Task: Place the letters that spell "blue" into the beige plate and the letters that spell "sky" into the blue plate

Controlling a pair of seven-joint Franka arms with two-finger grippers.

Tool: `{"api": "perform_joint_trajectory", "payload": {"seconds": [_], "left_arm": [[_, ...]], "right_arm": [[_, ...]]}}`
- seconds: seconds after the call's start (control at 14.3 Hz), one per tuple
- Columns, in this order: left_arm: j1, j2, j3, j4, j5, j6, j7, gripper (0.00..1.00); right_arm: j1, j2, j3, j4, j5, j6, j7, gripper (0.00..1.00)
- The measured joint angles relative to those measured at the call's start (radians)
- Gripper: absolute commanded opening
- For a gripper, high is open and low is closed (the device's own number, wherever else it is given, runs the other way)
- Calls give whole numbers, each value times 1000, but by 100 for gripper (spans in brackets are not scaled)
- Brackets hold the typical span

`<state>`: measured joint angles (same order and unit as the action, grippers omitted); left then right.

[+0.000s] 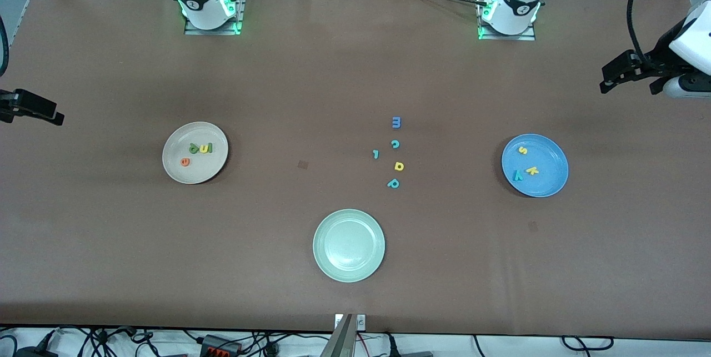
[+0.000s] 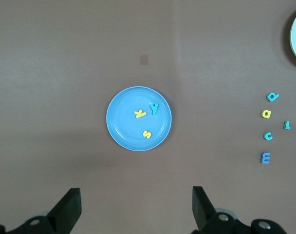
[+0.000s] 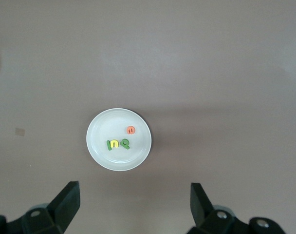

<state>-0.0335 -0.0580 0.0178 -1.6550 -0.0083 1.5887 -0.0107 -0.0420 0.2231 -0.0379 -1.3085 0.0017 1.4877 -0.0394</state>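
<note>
While both arms hang back at the table's ends, we find the sorting all but finished. On the beige plate (image 1: 195,152), toward the right arm's end, lie the green b (image 1: 194,148), yellow u (image 1: 204,149) and thin green l (image 1: 210,147) in a row, with the orange e (image 1: 185,161) at about seven o'clock on the plate. On the blue plate (image 1: 535,165), toward the left arm's end, we count the yellow s (image 1: 522,150) at eleven o'clock, the yellow k (image 1: 532,170) near centre and the teal y (image 1: 517,175) at eight o'clock.

Left out between the plates is a loose cluster: a blue m (image 1: 396,122), teal c (image 1: 395,144), a small teal piece (image 1: 376,154), a yellow a (image 1: 399,166) and a teal p (image 1: 393,183). None of these belongs to either word, so we judge nothing is left to move. A pale green plate (image 1: 349,245) sits empty, nearest the camera.

The left gripper (image 2: 136,207) waits high over the blue plate, the right gripper (image 3: 133,204) high over the beige one; both sets of jaws are spread wide, grasping nothing.

A plain brown mat (image 1: 111,246) covers the table; cables trail along its near edge.
</note>
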Motion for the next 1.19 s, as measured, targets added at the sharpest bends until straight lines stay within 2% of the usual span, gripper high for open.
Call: {"api": "perform_joint_trajectory", "payload": {"seconds": [0.21,0.42,0.63,1.19], "left_arm": [[0,0,0,0,0,-3,0,100],[0,0,0,0,0,-3,0,100],[0,0,0,0,0,-4,0,100],[0,0,0,4,0,-4,0,100]], "right_arm": [[0,-34,7,-79,-7,36,3,100],[-1,-124,7,-220,-8,100,3,100],[-3,-197,7,-302,-9,116,4,100],[-8,-215,11,-321,-11,129,3,100]]}}
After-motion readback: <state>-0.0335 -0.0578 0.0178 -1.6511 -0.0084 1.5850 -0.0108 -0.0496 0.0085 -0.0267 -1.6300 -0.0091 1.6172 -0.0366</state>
